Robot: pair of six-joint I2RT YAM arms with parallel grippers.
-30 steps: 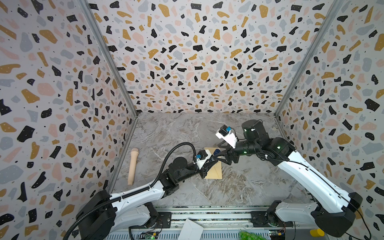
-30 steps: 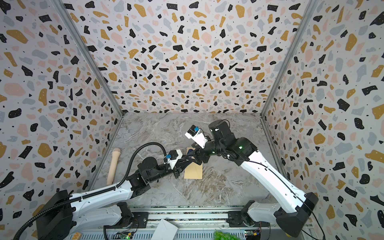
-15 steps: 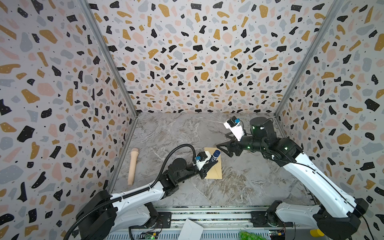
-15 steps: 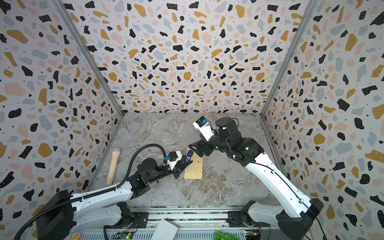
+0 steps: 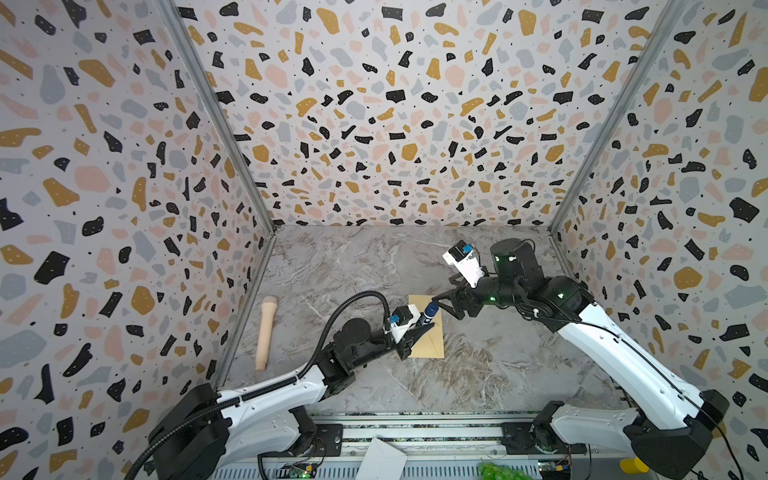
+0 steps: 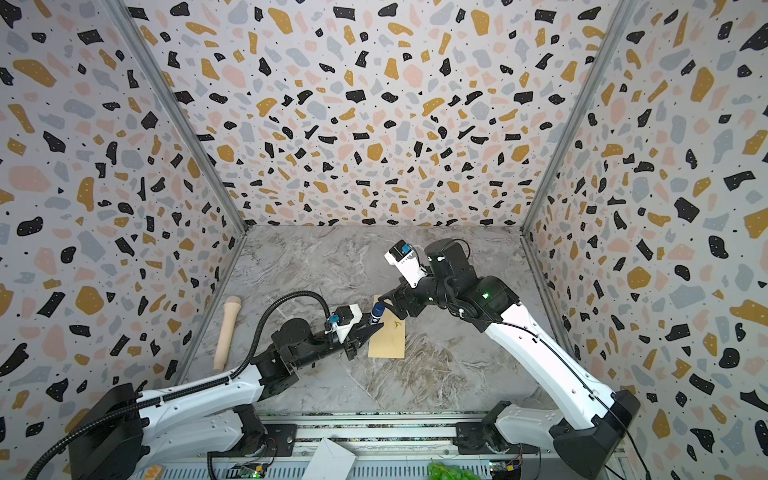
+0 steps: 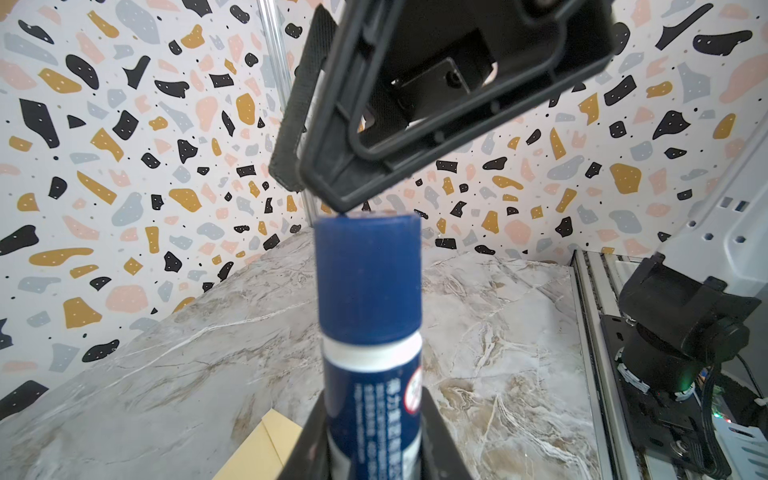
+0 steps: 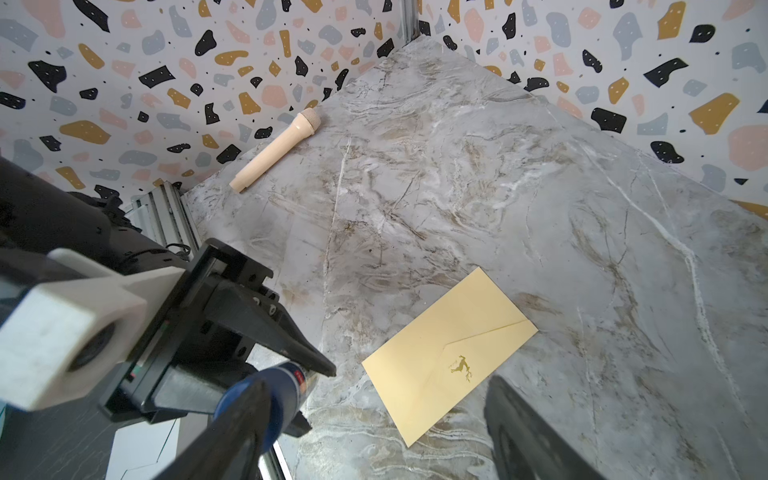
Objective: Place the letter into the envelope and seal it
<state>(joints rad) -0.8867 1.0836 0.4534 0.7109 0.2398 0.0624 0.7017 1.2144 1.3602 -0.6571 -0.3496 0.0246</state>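
Tan kraft envelope (image 8: 440,332), flap folded down and gold deer mark facing up, lies flat on the marble worktop (image 5: 374,270). Over its left edge I see the left pincer (image 5: 424,323) clenched on a blue-capped glue stick (image 7: 370,291). The right pincer (image 5: 442,306) is spread wide, one fingertip at the cap. A beige handle (image 5: 266,332) lies by the left wall.

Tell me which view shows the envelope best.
The right wrist view: the envelope lies flat, almost wholly clear, flap folded down, gold mark visible. In both top views the left gripper covers part of one long edge. The left wrist view catches only a corner.
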